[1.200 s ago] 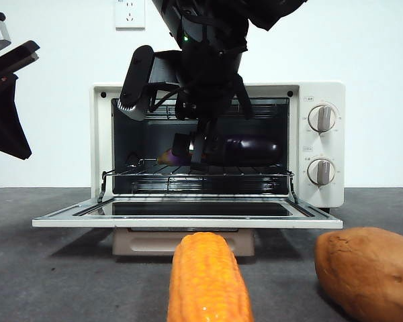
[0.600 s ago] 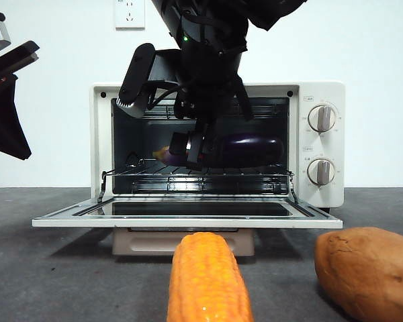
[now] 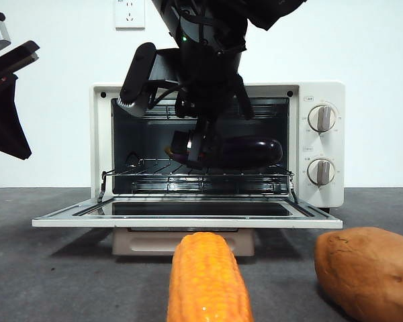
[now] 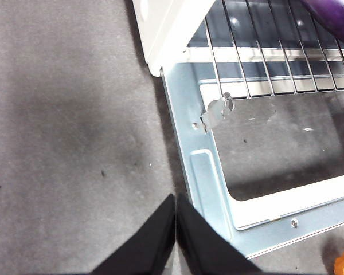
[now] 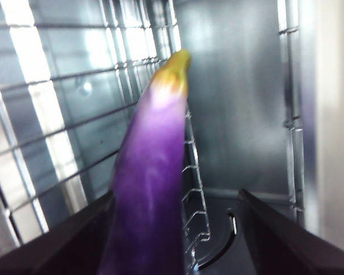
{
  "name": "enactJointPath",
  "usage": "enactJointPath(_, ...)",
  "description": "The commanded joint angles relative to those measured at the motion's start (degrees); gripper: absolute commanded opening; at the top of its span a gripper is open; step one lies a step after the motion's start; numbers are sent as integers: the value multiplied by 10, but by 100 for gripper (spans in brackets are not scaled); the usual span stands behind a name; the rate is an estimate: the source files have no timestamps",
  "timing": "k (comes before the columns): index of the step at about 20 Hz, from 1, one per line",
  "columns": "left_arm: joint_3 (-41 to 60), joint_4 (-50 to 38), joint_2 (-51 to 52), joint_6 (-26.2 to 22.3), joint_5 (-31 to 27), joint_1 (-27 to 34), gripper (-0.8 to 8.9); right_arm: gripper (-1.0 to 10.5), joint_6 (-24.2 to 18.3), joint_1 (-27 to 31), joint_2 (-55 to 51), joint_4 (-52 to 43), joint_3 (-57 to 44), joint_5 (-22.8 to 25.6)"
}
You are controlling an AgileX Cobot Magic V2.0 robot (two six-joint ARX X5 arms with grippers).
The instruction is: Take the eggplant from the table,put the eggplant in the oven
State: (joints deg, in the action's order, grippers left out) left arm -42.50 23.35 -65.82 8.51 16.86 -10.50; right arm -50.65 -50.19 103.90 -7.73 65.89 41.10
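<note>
The dark-purple eggplant (image 3: 245, 152) lies lengthwise inside the cream-white oven (image 3: 322, 94), on or just above the wire rack (image 3: 154, 176). My right gripper (image 3: 198, 147) reaches down into the oven cavity at the eggplant's stem end. In the right wrist view the eggplant (image 5: 149, 160) sits against one jaw of the right gripper (image 5: 175, 193); a gap shows beside the other jaw, so it is open. My left gripper (image 4: 175, 197) hangs shut over the grey table (image 4: 74, 114), beside the corner of the lowered oven door (image 4: 200, 172). A purple tip of the eggplant (image 4: 338, 17) shows there too.
The oven door (image 3: 188, 220) lies folded down flat toward the front. An orange corn cob (image 3: 208, 282) lies on the table (image 3: 54, 268) before it, a brown-orange sweet potato (image 3: 366, 268) at the front right. The left arm (image 3: 7, 87) waits at the left edge.
The eggplant lifted slightly at its stem end, then settled lower toward the rack. The right gripper stayed where it was. The left arm has not moved.
</note>
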Motion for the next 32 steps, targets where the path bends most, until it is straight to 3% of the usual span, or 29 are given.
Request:
enactJointPath(1,-2,-7,-3,1,3,0,6,345,11,-14,7,-29,5,10)
enactJointPath(9,-2,-11,-9,0,3,0,6,306,21,-71,-78,-27,5,26)
enactJointPath(15,-2,-12,-43,-11,3,0,6,144,120,-149,-202,26,5,55)
enactJointPath(20,-2,-19,-121,-19,7,0,6,3,203,-203,-312,155,5,54)
enactJointPath(27,-2,-28,-221,-47,101,22,6,3,343,-216,-436,386,5,54)
enactJointPath(32,-2,-54,-280,-49,219,47,6,3,395,-217,-503,439,5,54)
